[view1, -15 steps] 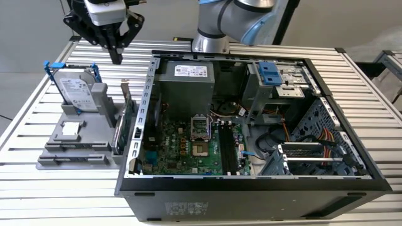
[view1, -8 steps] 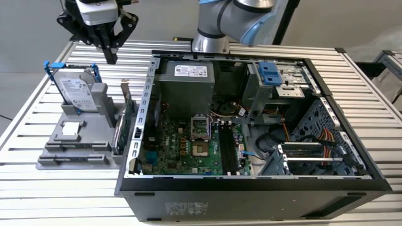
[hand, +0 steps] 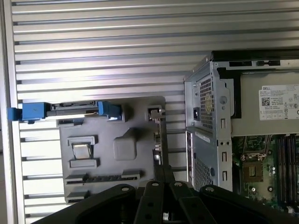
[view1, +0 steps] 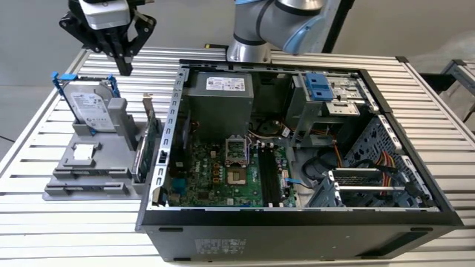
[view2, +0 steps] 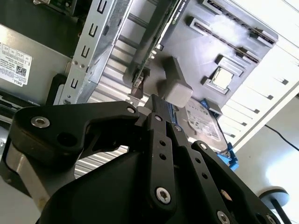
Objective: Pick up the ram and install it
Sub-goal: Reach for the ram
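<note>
– Over the back of the table (view1: 67, 233), toward the exterior view's left, hangs the gripper (view1: 124, 70). How do its fingers stand?
– Pressed together and empty, as both wrist views show. It hovers high above the grey holder, beside the hard drive (view1: 93, 108) in its blue frame.
– And the ram (view1: 142, 160)?
– On the grey holder (view1: 67, 190), I think. A thin board stands on edge along the holder's side that faces the computer case (view1: 297, 229). It is the green expansion card (view1: 155, 147), with its metal bracket (view1: 146, 104) rising at the far end. In a long narrow slot near the holder's front edge stands a thin strip that I take for the ram.
– Is the gripper touching it?
– No, it is well apart, raised above the holder's far end. In the first wrist view the closed fingertips line up with the expansion card, seen edge-on.
– What else sits on the holder?
– The hard drive stands upright at the back. A small square processor chip (view1: 84, 150) lies flat in a recess in front of it, and long narrow slots run near the front edge.
– And the case?
– It lies open on its side just beside the holder, with the motherboard (view1: 211, 181) facing up and the power supply (view1: 219, 94) at the back
</note>
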Motion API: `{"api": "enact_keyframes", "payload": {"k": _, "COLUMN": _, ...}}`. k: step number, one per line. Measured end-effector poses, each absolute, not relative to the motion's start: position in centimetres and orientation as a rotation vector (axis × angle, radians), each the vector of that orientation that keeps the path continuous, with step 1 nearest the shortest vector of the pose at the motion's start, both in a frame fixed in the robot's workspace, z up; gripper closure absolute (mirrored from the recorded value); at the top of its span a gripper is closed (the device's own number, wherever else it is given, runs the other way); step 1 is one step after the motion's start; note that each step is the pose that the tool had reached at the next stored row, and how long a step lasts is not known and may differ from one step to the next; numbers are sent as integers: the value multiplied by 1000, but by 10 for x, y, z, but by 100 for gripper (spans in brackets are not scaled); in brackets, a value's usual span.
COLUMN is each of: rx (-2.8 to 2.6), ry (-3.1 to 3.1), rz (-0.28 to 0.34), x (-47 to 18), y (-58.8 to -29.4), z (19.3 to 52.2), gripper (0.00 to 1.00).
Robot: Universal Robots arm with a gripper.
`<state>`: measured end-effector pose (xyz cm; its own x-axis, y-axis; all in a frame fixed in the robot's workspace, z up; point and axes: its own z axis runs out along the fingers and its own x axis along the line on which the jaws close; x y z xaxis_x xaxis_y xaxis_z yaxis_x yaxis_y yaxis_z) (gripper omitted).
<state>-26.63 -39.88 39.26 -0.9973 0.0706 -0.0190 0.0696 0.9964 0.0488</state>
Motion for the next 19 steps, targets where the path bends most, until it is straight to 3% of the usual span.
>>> {"api": "enact_keyframes", "payload": {"k": 19, "rx": 109, "ry": 3118, "rz": 75, "x": -293, "y": -399, "z": 393, "gripper": 100}}
